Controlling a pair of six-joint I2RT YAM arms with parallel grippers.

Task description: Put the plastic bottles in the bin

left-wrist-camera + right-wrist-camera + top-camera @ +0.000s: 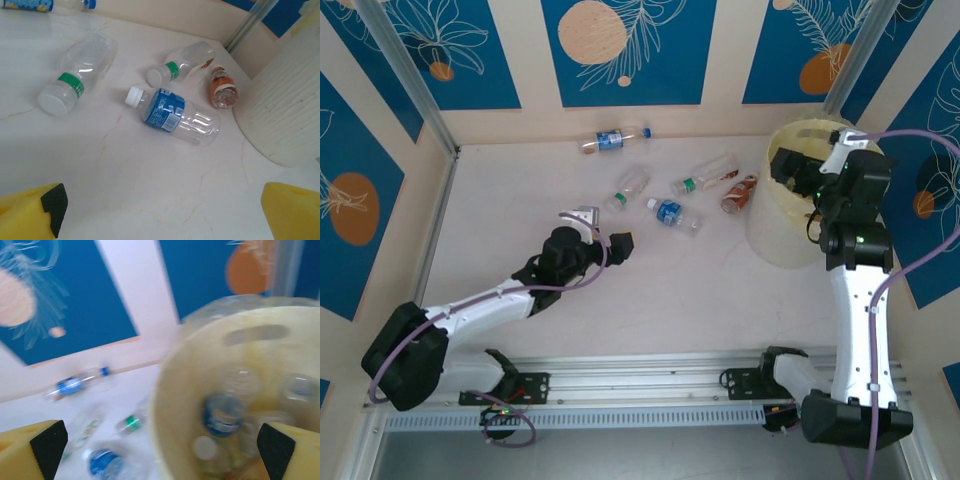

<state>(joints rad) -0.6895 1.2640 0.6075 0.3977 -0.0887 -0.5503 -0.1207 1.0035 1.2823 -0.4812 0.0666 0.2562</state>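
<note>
Table [520, 220]: 5 plastic bottles [672, 214] lie loose, 1 near the far wall and 4 clustered just left of the bin [775, 240]. The near-left surface is open. The bin stands by the right wall and holds several blurred bottles. Left gripper [603, 232]: jaws apart, empty, near the cluster. Right gripper [798, 172]: jaws apart, empty, over the bin.
</note>
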